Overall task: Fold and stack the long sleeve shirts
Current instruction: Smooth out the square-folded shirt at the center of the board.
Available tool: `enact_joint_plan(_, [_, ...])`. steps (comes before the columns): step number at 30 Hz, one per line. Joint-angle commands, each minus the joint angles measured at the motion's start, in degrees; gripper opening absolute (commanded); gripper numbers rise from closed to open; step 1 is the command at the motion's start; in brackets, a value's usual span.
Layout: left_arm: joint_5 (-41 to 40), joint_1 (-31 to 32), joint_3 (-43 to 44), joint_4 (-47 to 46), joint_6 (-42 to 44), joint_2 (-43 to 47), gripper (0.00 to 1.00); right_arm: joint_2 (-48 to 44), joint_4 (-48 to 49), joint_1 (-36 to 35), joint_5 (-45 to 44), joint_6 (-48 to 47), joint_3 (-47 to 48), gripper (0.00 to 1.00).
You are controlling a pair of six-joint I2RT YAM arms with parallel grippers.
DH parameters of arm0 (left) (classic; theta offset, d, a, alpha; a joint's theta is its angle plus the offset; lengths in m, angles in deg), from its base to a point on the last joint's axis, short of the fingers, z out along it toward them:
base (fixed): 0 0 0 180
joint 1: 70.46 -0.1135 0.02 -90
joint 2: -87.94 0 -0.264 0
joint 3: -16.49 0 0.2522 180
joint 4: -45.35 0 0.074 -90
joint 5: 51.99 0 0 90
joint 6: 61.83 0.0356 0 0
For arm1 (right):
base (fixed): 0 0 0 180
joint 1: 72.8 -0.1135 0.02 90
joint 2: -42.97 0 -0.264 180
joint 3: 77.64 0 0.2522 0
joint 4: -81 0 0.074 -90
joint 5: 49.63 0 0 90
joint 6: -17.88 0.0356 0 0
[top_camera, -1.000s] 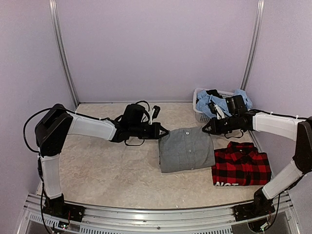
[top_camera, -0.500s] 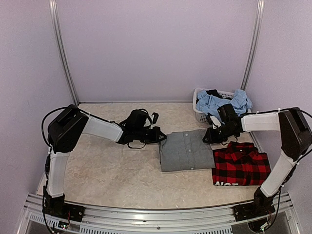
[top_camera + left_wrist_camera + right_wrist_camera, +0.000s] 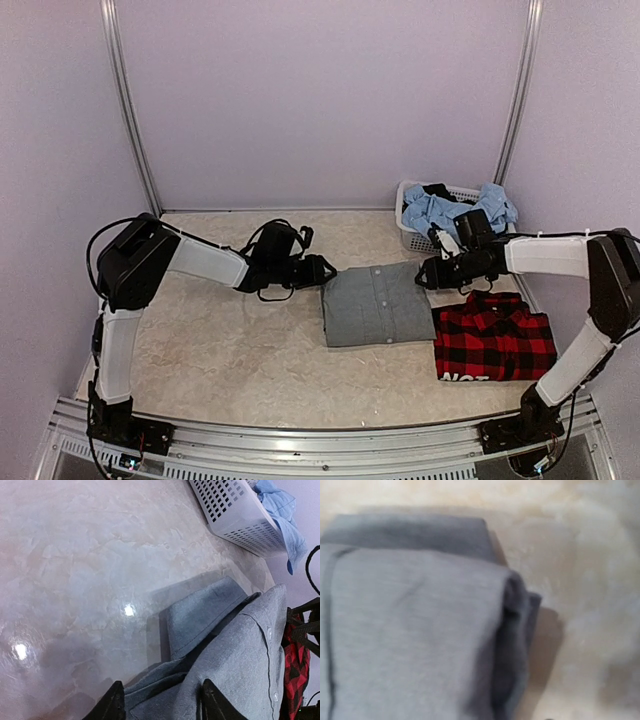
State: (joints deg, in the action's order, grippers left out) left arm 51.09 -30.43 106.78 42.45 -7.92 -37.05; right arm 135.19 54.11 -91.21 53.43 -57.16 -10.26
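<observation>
- The left pincer (image 3: 326,270) sits low at the far left corner of the grey shirt (image 3: 378,305). In the left wrist view its two dark fingers (image 3: 112,703) stand well apart, with grey cloth lying between and below them, so the pincer is wide and grips nothing.
- The right pincer (image 3: 428,272) sits at the shirt's far right corner. The top view is too small to show its jaws and the right wrist view shows no fingers, so I cannot tell whether it is wide or narrow.
- The right wrist view is blurred and shows only a thick folded edge of the grey shirt (image 3: 410,630) on the pale table (image 3: 590,555).
- The grey shirt lies folded in a rough rectangle at the middle of the table (image 3: 220,340), between the two pincers, with its button strip facing up.
- The plaid shirt (image 3: 495,345) lies folded just beside the grey one's right edge, nearer the arm bases, with white lettering at its near edge.
- Behind the right pincer a white basket (image 3: 414,240) stands in the far right corner, with blue clothes (image 3: 450,210) heaped in it.
</observation>
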Motion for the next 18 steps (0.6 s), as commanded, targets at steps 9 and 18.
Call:
enact_joint_plan(9, [-2.12,0.05,-7.22,-3.81,2.69,9.79,0.6,-2.89,4.86,-1.6,5.97,-0.42,0.6,0.51])
enact_joint_plan(18, [1.66,5.09,-11.32,-9.91,3.61,14.7,0.64,3.65,7.59,-1.79,11.21,-0.92,4.21,0.51])
